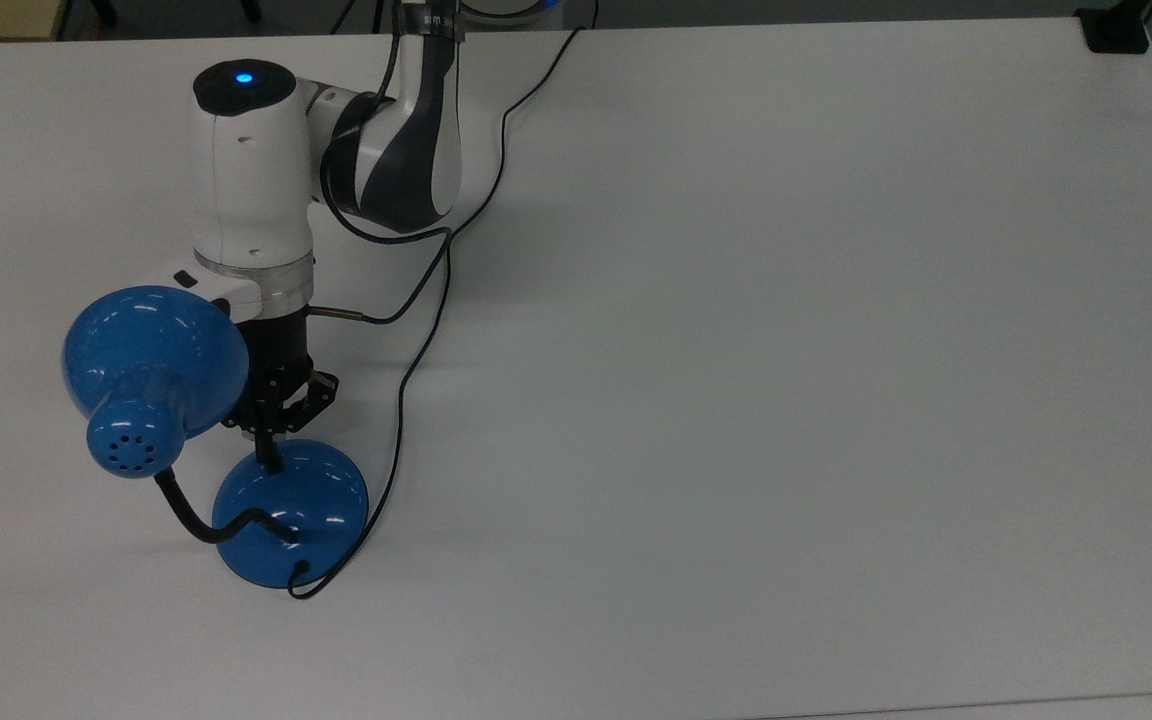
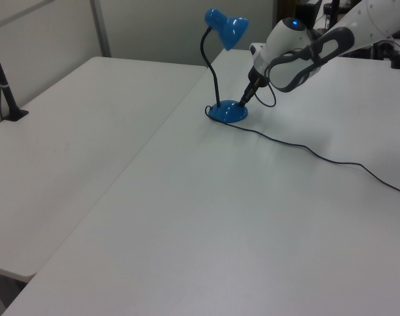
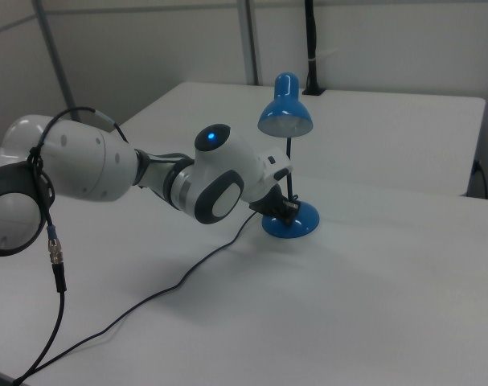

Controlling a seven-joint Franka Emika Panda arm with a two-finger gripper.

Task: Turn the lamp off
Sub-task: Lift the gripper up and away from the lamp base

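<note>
Pressing down on lamp [image 1: 291, 505] base switch, fingers [image 1: 269, 452] closed together, tips touching dome near edge.

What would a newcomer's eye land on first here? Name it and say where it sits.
The glossy blue lamp stands at the top view's lower left on the white table, its round shade bent over on a black neck. Right beside it, the white robot arm reaches down, its black claw meeting the top edge of the lamp's domed base. A thin black cord snakes from the base across the table.
</note>
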